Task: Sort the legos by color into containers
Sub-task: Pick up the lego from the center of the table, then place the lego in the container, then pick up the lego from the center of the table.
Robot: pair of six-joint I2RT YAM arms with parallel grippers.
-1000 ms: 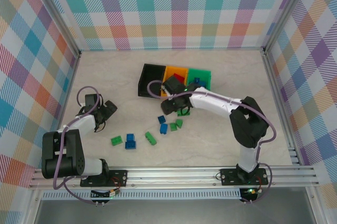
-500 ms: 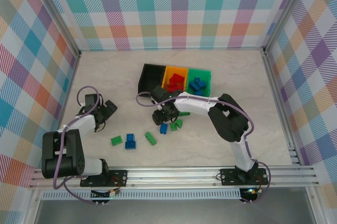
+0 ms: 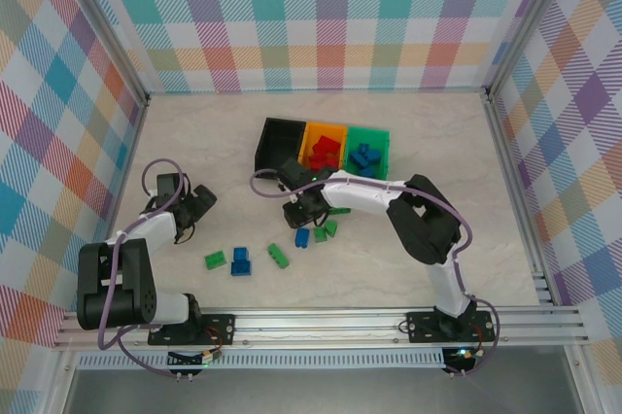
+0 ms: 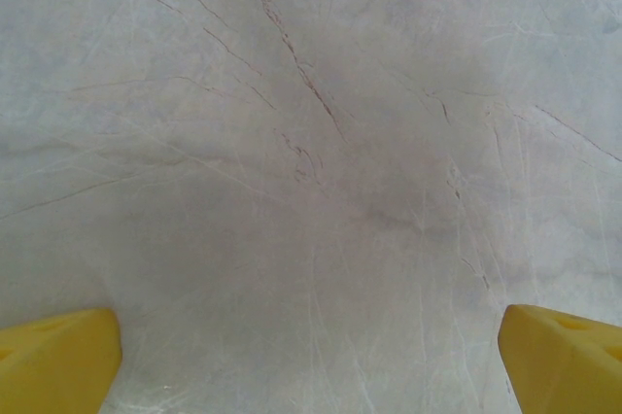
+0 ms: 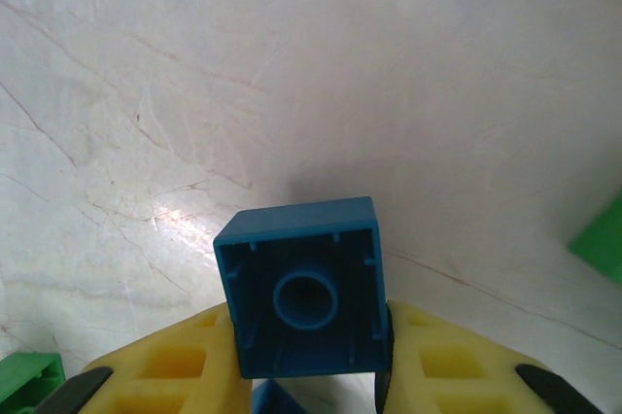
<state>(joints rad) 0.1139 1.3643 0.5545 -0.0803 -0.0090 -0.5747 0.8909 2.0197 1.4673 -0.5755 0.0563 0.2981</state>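
Blue lego [image 5: 303, 299] sits clamped between the two yellow fingers [image 5: 175, 367] of the right gripper [image 5: 306, 341], its hollow underside and round inner tube turned toward the wrist camera and its far end sticking out past the fingertips; whether it touches the pale marbled table [image 5: 389, 64] cannot be told. Off to the right of those jaws the corner of a green lego [image 5: 601, 239] shows, and another green piece [image 5: 27, 375] lies just outside the left finger. Seen from above, the right gripper [image 3: 296, 212] is low over the table, with a loose blue brick [image 3: 302, 236] just beside it on the near side and a green brick [image 3: 330, 227] close by. Beyond the jaws stand the three containers in a touching row: the black bin [image 3: 264, 154], the orange bin [image 3: 309, 142] holding red legos [image 3: 326, 154], and the green bin [image 3: 369, 130] holding blue legos [image 3: 364, 156]. Well apart on the near side lie a green brick [image 3: 215, 260], a blue stack [image 3: 240, 260] and another green brick [image 3: 279, 257]. The left gripper [image 3: 199, 202] is spread wide, its yellow fingertips [image 4: 58, 361] far apart at the corners of its wrist view with bare table between them
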